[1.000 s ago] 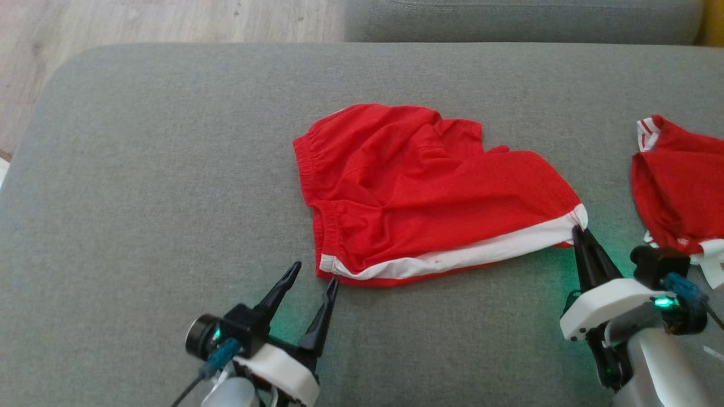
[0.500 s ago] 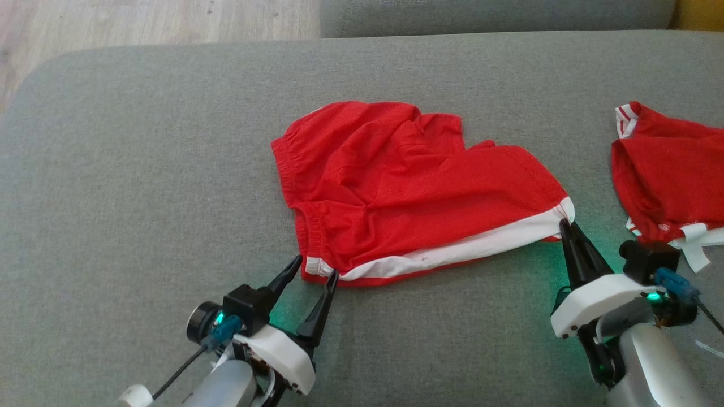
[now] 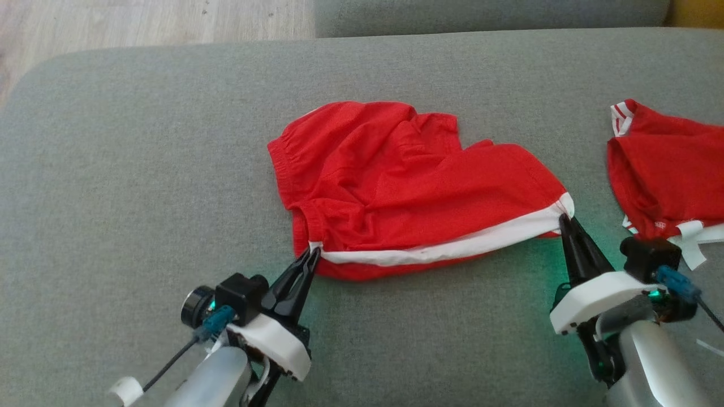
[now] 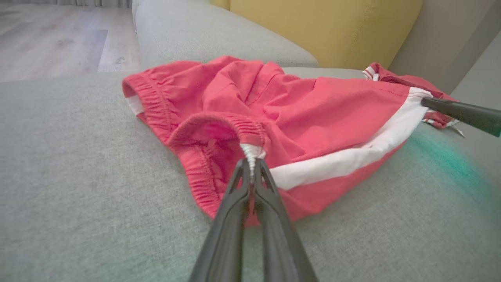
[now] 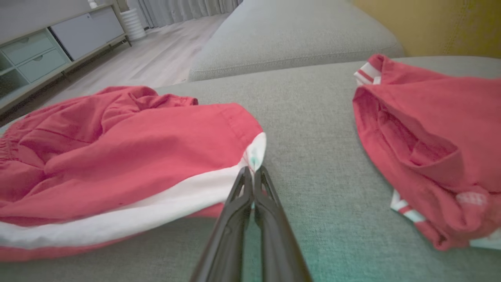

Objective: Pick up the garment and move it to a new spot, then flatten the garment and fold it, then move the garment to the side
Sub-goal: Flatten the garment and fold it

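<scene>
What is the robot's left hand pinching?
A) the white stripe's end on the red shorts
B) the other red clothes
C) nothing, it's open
A: the left gripper has its fingers shut on the end of the white stripe of the red shorts.

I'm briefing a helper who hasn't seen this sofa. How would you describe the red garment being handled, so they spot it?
On the grey sofa cushion, look at the middle for the red shorts with an elastic waistband. Unlike the other red garment, untouched to the right, they carry one broad white stripe, pinched at each end by the left gripper and the right gripper.
</scene>
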Motion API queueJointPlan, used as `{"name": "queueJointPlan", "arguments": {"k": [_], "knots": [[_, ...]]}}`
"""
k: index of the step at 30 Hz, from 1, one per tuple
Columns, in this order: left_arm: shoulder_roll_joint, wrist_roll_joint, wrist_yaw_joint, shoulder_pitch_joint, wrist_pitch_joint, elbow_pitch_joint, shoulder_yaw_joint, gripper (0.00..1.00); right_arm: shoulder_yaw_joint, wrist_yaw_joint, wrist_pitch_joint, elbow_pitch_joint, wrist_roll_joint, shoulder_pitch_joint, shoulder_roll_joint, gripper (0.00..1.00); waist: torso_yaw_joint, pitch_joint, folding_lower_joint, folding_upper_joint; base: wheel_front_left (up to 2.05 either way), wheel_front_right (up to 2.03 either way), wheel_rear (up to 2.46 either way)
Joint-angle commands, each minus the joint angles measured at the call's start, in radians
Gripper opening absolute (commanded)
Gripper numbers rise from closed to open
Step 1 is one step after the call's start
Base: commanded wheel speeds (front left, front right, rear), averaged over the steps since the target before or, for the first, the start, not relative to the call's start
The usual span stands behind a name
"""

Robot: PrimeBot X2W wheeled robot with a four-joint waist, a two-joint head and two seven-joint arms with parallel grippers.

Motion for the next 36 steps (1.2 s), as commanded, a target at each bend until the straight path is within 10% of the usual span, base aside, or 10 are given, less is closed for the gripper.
{"name": "queueJointPlan", "arguments": {"k": [1,36], "knots": [[0.023,0.001,0.008,-0.041,-0.017,-0.040,0.040,0.00,0.031,-0.001,-0.020,-0.044,0.013,-0.023,-0.020,0.00,0.000,-0.003,-0.0001,0.0000,0.00,0.00,0.00],[0.316,0.091,0.115,-0.292,0.199,-0.713,0.280,0.00,0.114,-0.001,0.075,-0.573,0.118,-0.269,-0.183,0.00,-0.046,-0.198,-0.0001,0.0000,0.00,0.00,0.00]]}}
